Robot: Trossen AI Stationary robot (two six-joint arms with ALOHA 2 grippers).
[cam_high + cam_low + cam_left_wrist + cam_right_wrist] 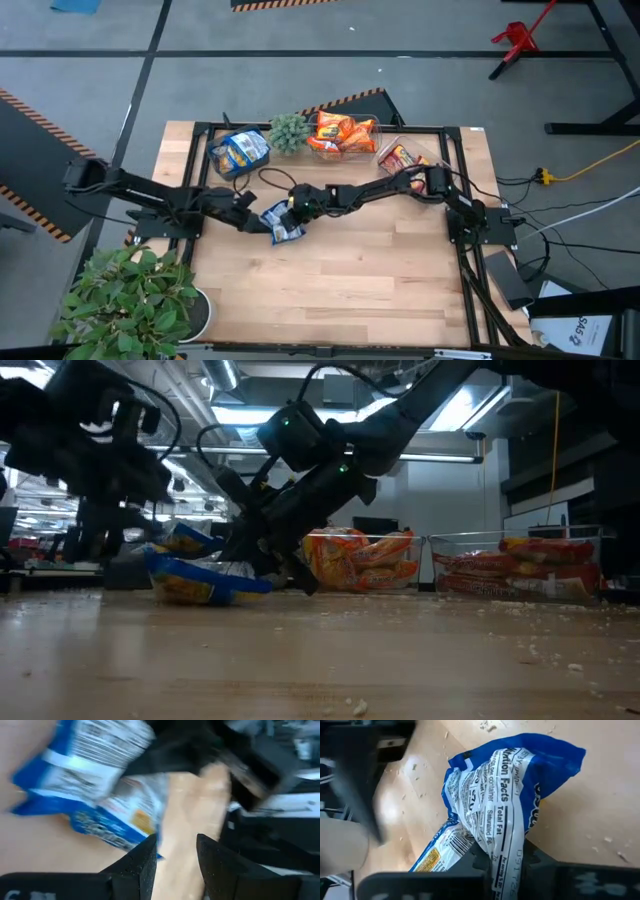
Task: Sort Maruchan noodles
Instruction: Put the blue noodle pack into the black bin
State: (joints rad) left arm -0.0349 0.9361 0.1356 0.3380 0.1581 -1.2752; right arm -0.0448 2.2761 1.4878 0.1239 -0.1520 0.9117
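Wooden and crumb-strewn, the bench [350, 280] carries three bins along its far edge — blue packets [240, 150], orange packets [345, 132] and red packets [400, 158] are held in them, one colour to each. Near the bench's middle a blue-and-white noodle packet [283, 222] is pinched at its crumpled edge by the closed right gripper [296, 205]. Just beside the packet, the left gripper [256, 222] is held with its fingers [142, 865] parted, nothing between them.
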